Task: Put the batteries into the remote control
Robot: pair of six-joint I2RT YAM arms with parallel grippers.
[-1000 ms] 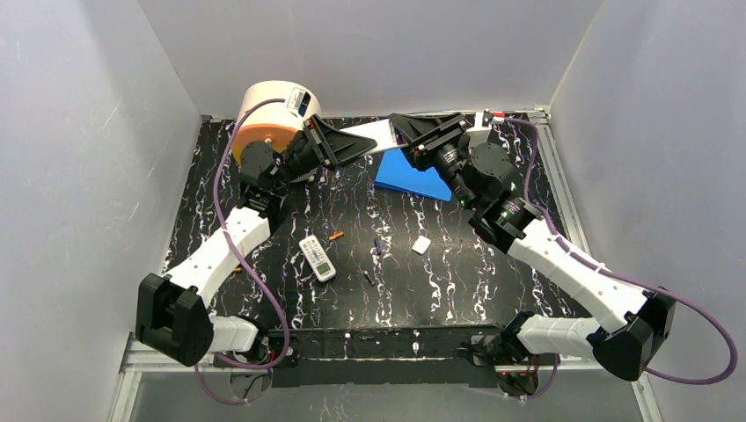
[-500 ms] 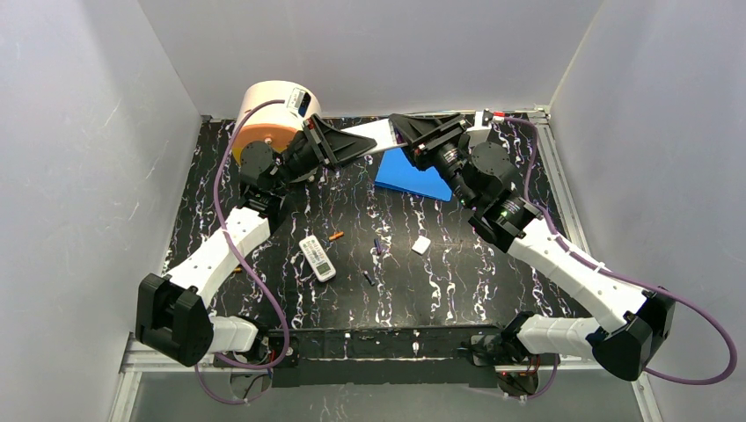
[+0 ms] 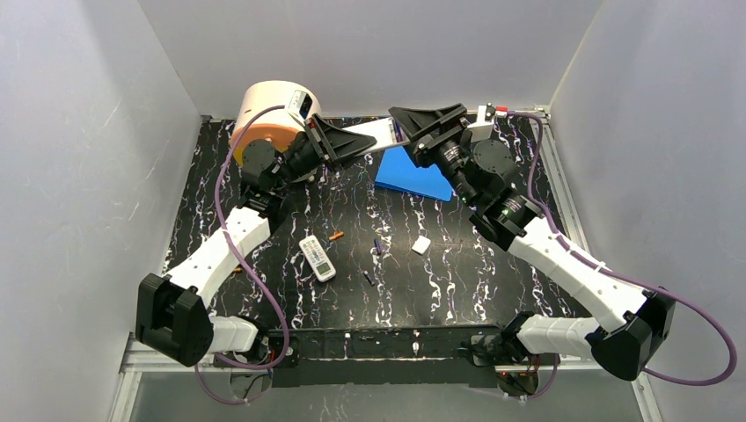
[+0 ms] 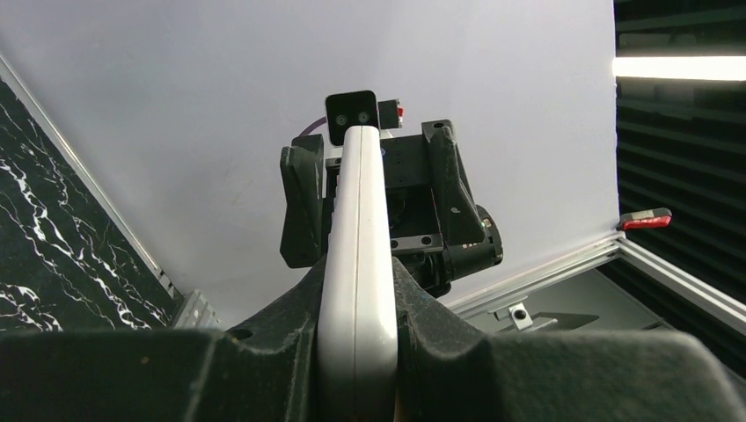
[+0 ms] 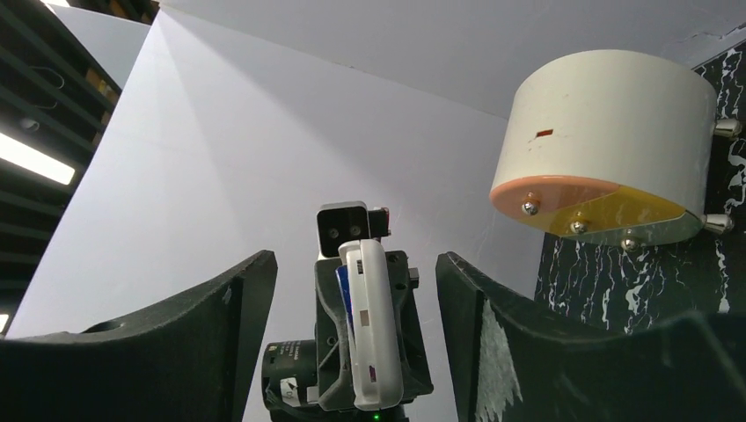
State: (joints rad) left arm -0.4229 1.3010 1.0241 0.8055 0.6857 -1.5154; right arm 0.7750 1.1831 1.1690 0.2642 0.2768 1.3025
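My left gripper [image 3: 352, 142] is shut on a long white remote control [image 3: 374, 134] and holds it in the air over the back of the table. The left wrist view shows the remote [image 4: 356, 255] edge-on, clamped between both fingers. My right gripper [image 3: 400, 123] is open at the remote's far end. From the right wrist, the remote [image 5: 369, 334] stands between the spread fingers [image 5: 237, 334], touching neither. On the table lie an orange battery [image 3: 336, 236], a purple one [image 3: 378, 246] and a dark one [image 3: 367, 276].
A smaller white remote [image 3: 318, 258] lies on the black marbled table [image 3: 457, 281] left of centre. A small white piece [image 3: 421, 244] sits to its right. A blue flat object [image 3: 413, 176] lies under the right gripper. A white and orange drum [image 3: 268, 110] stands back left.
My right gripper has opened and let go of the remote's far end. The left arm and the remote have stayed in place.
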